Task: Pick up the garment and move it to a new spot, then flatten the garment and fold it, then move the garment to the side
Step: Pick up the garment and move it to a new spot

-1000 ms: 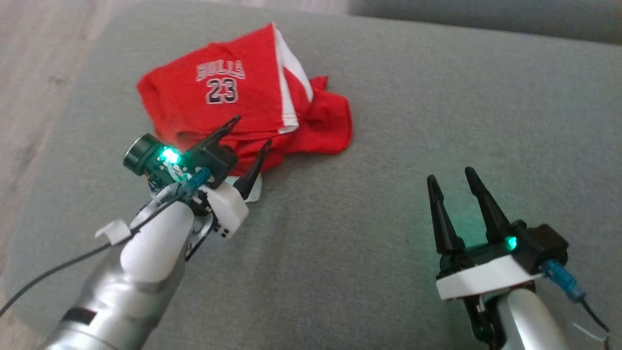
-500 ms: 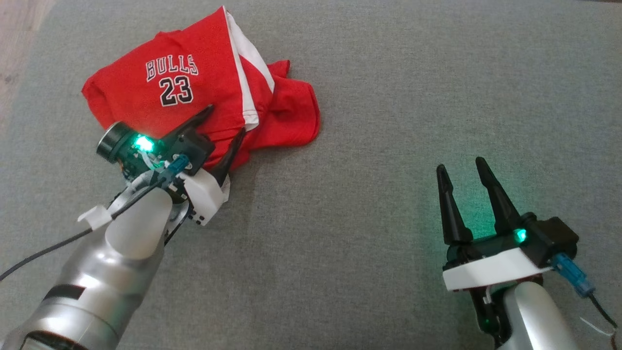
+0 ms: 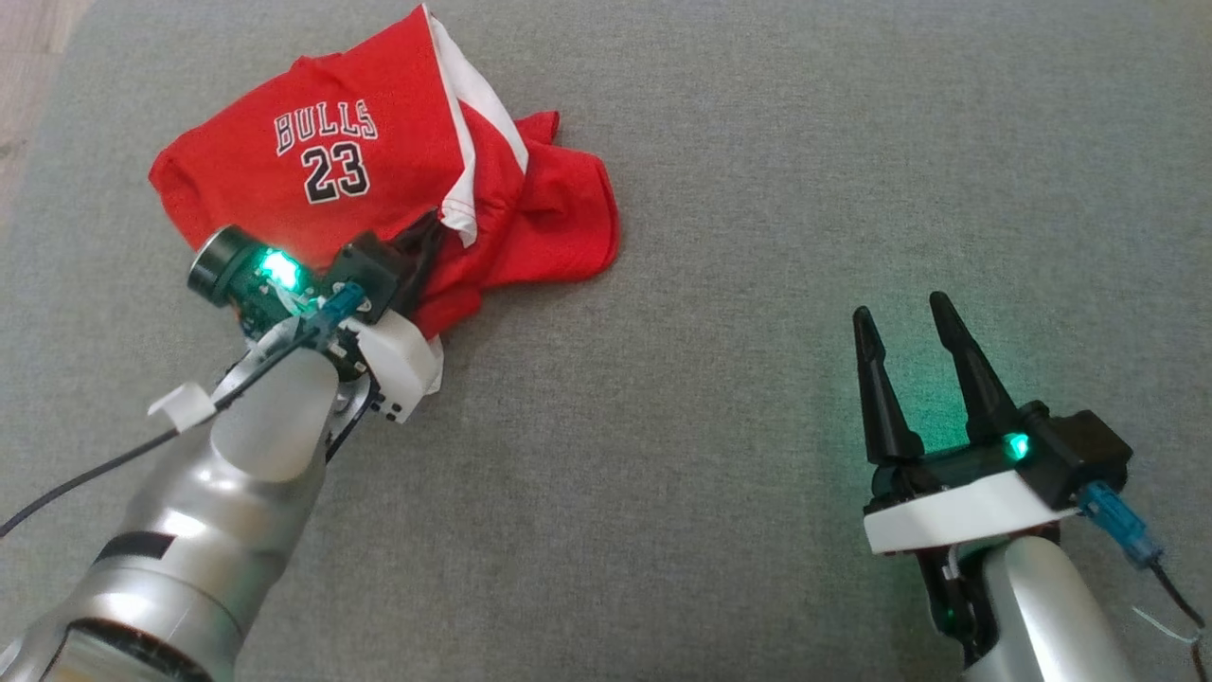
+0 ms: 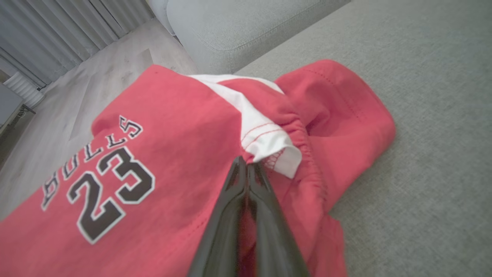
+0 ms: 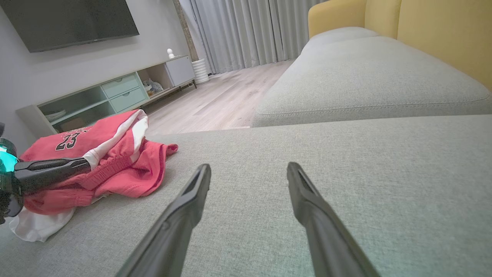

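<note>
Head view: left fingers (image 3: 418,250), earlier apart, now tight on garment (image 3: 407,114); right fingers (image 3: 876,379) apart.

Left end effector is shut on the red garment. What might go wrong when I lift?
The left end effector pinches only a small fold by the white trim; it may slip out. The garment is bunched in layers; it may rise as a clump and land crumpled. It lies near the edge of the cushion, by the floor; a drop might slide off.

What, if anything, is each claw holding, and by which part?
The left claw is shut on the red garment, pinching a bunched fold beside its white hem. The right claw is open and holds nothing.
</note>
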`<state>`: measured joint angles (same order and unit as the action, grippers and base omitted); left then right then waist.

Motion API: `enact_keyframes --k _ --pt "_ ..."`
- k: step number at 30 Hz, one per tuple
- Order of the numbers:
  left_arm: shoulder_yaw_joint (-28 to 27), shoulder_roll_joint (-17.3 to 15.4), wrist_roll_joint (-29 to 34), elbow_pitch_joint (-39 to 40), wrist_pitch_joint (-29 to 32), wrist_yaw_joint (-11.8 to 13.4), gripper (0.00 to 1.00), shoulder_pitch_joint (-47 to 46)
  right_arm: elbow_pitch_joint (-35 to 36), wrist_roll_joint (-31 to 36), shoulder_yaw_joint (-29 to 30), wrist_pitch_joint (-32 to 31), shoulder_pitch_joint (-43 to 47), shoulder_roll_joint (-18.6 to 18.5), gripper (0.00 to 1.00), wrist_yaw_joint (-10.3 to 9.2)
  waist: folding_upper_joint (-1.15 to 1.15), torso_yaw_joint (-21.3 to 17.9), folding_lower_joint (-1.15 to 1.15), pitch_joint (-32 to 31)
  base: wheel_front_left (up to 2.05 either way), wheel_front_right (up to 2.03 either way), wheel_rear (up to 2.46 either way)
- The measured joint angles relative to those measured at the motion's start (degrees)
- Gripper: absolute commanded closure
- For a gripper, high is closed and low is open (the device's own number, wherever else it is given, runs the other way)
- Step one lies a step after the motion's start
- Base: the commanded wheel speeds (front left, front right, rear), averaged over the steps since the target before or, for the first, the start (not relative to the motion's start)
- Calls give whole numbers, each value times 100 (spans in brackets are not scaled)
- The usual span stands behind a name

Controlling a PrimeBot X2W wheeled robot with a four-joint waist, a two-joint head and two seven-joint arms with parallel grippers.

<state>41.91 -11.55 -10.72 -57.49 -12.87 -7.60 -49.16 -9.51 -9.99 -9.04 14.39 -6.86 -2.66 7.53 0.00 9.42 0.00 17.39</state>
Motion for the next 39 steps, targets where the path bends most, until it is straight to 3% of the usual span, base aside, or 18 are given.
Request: enact_keyframes --k 8,17,21,27,39 --pt "-255 -8 -302 437 -142 71 100 -18 -68 -9 3 0 1 0 0 0 0 37 0 -179 0 0 0" --pt "-1304 -316 -945 2579 -160 113 100 191 -118 -129 8 0 37 1 0 0 0 43 0 -616 0 0 0" --pt "-1477 -427 -1201 3376 -18 111 100 248 -126 -277 29 0 94 1 0 0 0 -51 -1 -919 0 0 0" --pt "-1343 -411 -1469 4399 746 103 100 242 -104 -469 21 0 169 1 0 0 0 -381 -1 -1049 0 0 0" --pt "-1038 43 -1752 5050 1562 238 100 -204 148 -856 -419 0 -24 1 0 0 0 -1361 1 -873 0 0 0"
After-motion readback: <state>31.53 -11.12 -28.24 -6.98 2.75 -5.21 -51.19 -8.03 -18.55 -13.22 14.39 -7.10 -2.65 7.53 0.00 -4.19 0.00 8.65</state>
